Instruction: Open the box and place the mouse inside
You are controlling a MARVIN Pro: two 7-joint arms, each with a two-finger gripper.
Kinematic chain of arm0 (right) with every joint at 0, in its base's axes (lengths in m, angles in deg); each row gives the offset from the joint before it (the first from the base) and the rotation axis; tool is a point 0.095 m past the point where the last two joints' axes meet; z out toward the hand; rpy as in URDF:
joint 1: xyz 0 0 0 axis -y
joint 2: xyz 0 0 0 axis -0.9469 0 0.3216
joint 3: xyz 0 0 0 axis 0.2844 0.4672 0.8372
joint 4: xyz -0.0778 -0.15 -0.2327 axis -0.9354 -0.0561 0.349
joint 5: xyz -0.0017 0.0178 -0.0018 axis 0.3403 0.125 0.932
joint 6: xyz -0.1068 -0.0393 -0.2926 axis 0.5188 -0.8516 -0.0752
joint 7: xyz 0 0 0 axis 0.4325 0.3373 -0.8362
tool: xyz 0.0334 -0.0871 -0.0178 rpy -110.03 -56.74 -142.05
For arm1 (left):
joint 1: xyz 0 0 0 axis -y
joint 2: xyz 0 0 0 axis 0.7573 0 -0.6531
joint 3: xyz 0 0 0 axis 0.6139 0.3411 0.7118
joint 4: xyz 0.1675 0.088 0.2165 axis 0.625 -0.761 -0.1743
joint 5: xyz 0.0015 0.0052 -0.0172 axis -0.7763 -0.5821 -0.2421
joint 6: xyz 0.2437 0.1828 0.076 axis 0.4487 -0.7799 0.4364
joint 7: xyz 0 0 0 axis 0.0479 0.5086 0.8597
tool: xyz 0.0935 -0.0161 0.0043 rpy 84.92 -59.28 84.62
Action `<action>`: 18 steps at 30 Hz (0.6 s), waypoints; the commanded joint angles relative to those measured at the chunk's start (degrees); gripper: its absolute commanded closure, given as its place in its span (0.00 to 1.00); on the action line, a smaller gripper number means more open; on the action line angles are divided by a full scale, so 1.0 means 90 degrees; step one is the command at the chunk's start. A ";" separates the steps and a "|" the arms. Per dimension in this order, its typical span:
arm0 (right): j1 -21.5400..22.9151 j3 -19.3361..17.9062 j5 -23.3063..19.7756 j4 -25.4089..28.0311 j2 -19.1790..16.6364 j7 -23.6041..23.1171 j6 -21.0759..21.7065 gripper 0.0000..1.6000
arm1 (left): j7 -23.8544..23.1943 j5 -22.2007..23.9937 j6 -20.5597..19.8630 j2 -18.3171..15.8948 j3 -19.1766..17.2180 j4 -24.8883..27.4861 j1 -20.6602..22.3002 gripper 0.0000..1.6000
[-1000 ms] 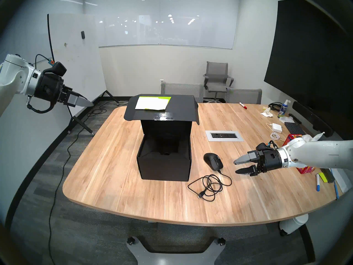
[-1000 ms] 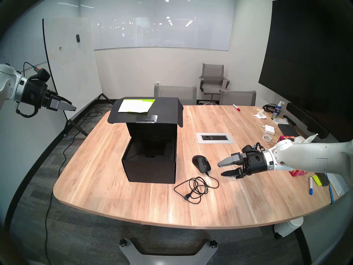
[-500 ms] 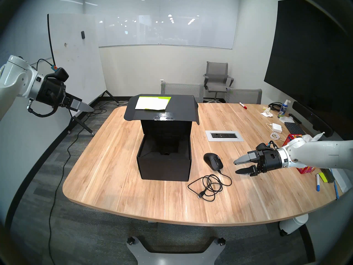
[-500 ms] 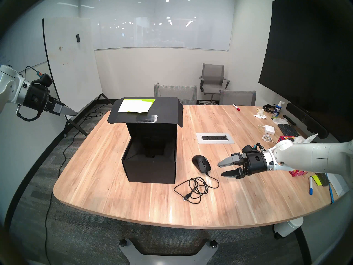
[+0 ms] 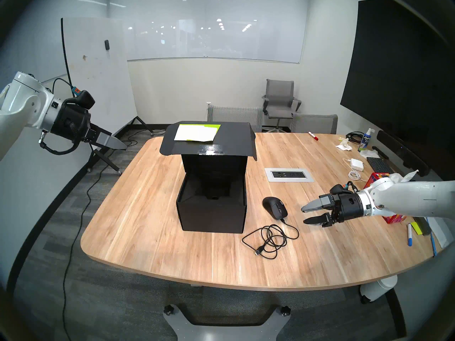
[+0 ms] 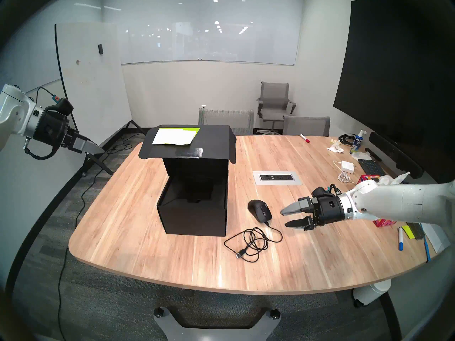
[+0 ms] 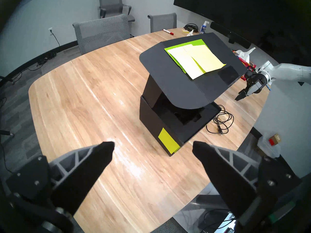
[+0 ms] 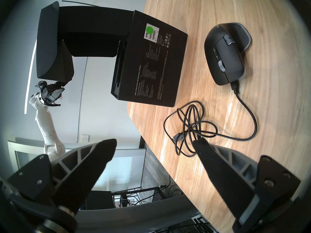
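Now I'm seeing the box standing open; the mouse is lying at its three o'clock, both grippers' jaws gaping empty: left gripper, right gripper.

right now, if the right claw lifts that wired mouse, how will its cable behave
The cable will probably trail limp: it lies in loose, thin loops on the table. The loops overlap, so they may snag or drag as a bundle. The mouse itself looks rigid and smooth, so it could slip between the pads.
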 commanded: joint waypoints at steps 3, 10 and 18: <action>0.0072 -0.0054 -0.0015 -0.0014 0.0007 -0.0016 -0.0006 0.00 | -0.0678 0.0096 0.0012 0.0014 -0.0020 0.0262 -0.0038 0.00; 0.0070 -0.0056 -0.0015 -0.0014 0.0007 -0.0016 -0.0007 0.00 | -0.0676 0.0114 0.0012 0.0014 0.0065 0.0549 -0.0120 0.00; 0.0069 -0.0058 -0.0015 -0.0015 0.0007 -0.0016 -0.0007 0.00 | -0.0684 0.0116 0.0012 0.0014 0.0146 0.0895 -0.0194 0.00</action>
